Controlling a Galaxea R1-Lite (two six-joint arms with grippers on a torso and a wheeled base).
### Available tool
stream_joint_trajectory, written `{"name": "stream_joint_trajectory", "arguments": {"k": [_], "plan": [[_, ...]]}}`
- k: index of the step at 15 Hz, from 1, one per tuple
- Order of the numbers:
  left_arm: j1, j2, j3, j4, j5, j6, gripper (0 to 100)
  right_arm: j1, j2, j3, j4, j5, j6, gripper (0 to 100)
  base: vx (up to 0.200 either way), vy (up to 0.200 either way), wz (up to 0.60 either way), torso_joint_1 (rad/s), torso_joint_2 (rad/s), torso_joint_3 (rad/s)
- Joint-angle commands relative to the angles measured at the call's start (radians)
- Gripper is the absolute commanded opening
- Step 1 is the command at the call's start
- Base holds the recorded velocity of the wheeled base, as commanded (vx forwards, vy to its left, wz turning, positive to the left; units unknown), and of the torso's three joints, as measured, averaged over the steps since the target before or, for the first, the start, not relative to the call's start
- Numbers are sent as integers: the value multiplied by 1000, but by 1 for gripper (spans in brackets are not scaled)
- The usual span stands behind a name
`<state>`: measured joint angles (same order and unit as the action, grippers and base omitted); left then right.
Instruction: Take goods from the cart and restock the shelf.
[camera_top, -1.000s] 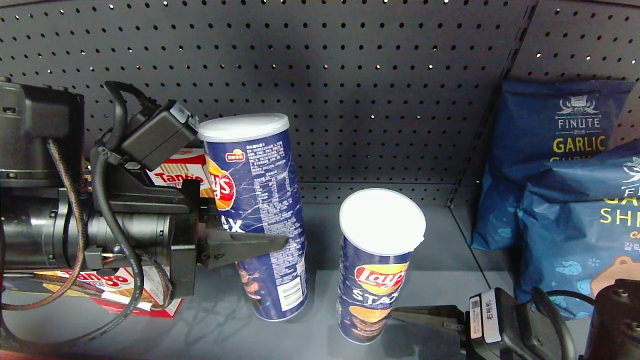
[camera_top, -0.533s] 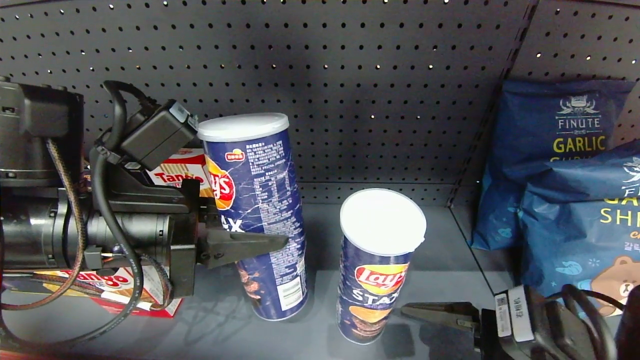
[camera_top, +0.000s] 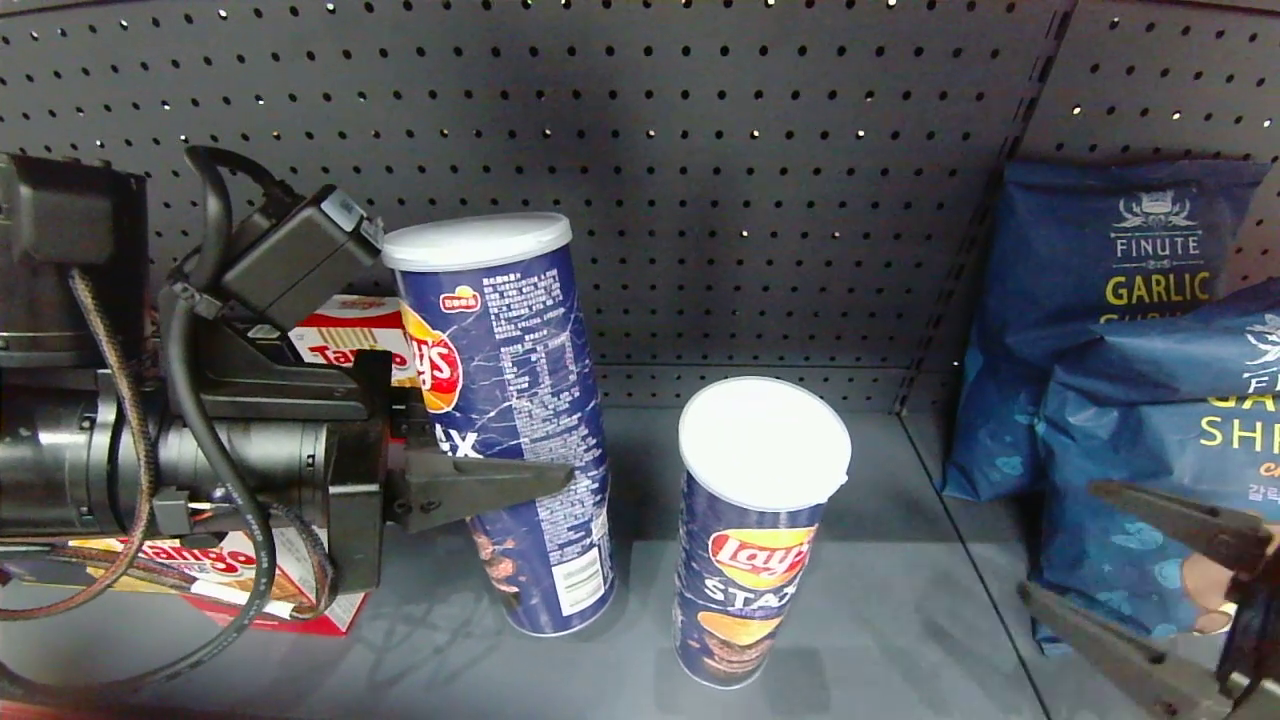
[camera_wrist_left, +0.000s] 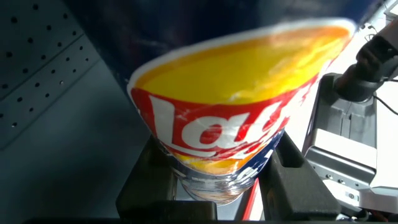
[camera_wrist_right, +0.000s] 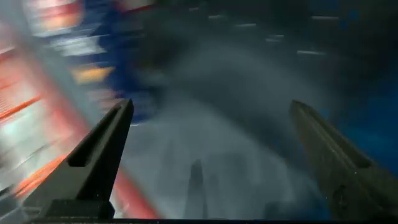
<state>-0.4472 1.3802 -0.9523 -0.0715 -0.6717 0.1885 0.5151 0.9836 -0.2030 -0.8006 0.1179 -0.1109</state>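
Left arm (camera_top: 150, 470) comes in level from the left, wrist roughly horizontal. Left gripper (camera_top: 545, 470) is clamped on the chip can (camera_top: 500, 400) at mid-height, near finger across its front. Wrist view has the can wedged between both fingers (camera_wrist_left: 292, 186). Right gripper (camera_top: 1060, 540) sits low at the right edge, jaws spread wide, tips pointing left. Same wide gap shows in its wrist view (camera_wrist_right: 211, 106).

The left gripper (camera_top: 470, 478) has carried its chip can (camera_top: 515, 400) slightly up. The right gripper (camera_top: 1060, 540) has pulled away from the standing can (camera_top: 755, 520) and now sits spread wide before the blue bags (camera_top: 1130, 330).
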Motion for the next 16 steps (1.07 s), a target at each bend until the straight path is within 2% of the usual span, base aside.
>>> {"name": "stream_joint_trajectory", "arguments": {"k": [1,4,6,7,9,11,13,16], "plan": [[1,-6,-2,-1,0,0,0,-205,-184,70,5,-1,5,100,0,0,0,0,0,0],[1,-6,4,-1,0,0,0,-428,-316,188,28,-14,7,100,0,0,0,0,0,0],[1,-7,6,-1,0,0,0,-503,-434,203,135,-17,42,100,0,0,0,0,0,0],[1,-9,6,-1,0,0,0,-514,-477,203,186,-17,43,100,0,0,0,0,0,0],[-2,-10,14,1,-2,3,0,-543,-712,203,442,-17,45,100,0,0,0,0,0,0],[-2,-21,30,-1,-2,5,0,-520,-984,203,745,-21,46,100,0,0,0,0,0,0],[-2,-35,53,-1,-2,6,0,-512,-984,203,793,-110,100,100,0,0,0,0,0,0],[-4,-40,60,-1,-3,11,0,-512,-984,203,793,-95,99,100,0,0,0,0,0,0]]}}
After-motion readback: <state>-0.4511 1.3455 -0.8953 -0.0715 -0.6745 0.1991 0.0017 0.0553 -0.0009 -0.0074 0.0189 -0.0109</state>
